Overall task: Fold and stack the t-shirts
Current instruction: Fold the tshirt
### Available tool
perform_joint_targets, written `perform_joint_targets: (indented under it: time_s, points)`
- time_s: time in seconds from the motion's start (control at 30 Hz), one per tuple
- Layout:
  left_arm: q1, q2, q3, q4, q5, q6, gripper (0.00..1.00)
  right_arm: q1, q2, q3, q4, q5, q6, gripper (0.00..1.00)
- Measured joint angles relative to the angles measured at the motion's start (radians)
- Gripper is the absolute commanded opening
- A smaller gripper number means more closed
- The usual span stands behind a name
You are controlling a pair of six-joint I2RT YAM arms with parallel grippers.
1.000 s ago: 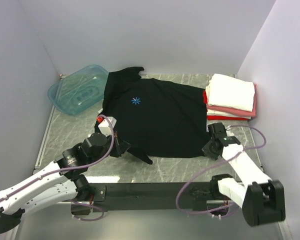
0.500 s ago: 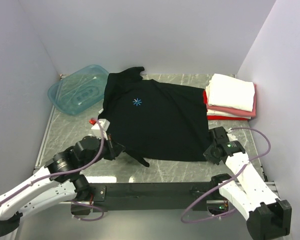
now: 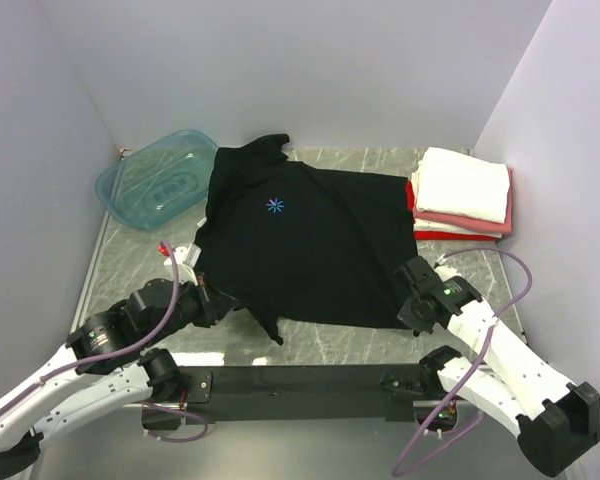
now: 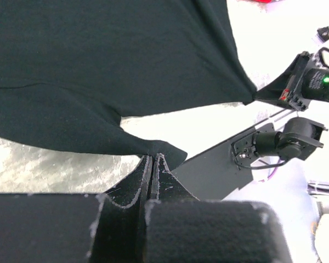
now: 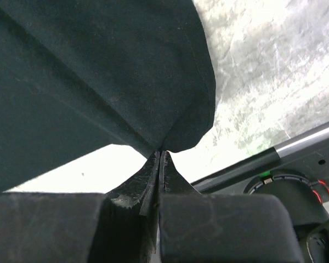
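Note:
The large black t-shirt [image 3: 310, 240] with a blue starburst mark [image 3: 274, 205] lies spread on the marble table. My left gripper [image 3: 223, 300] is shut on its near left hem; in the left wrist view [image 4: 153, 156] the cloth [image 4: 98, 71] hangs from the closed fingertips. My right gripper [image 3: 408, 300] is shut on the near right corner; in the right wrist view [image 5: 161, 152] the cloth [image 5: 98, 76] is pinched at the tips and lifted. A stack of folded white [image 3: 466, 183], pink and red shirts sits at the back right.
A translucent teal tub [image 3: 155, 178] stands at the back left against the wall. A black base rail [image 3: 300, 380] runs along the near edge. White walls close in on the left, back and right.
Both grippers, still holding the shirt's near edge, have moved toward the near edge, the left one also to the left. The black shirt's near hem has shifted with them.

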Motion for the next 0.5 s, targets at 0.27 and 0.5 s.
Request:
perform_joint_targets:
  time_s: [0.27,0.5]
  points:
    - [0.000,-0.039,0.053,-0.048,-0.008,-0.033,0.01,0.098,-0.001,0.002,-0.038,0.031,0.045,0.00]
    - [0.000,0.078,0.053,0.020,-0.020,-0.014,0.01,0.100,0.086,0.033,-0.012,0.077,0.016,0.00]
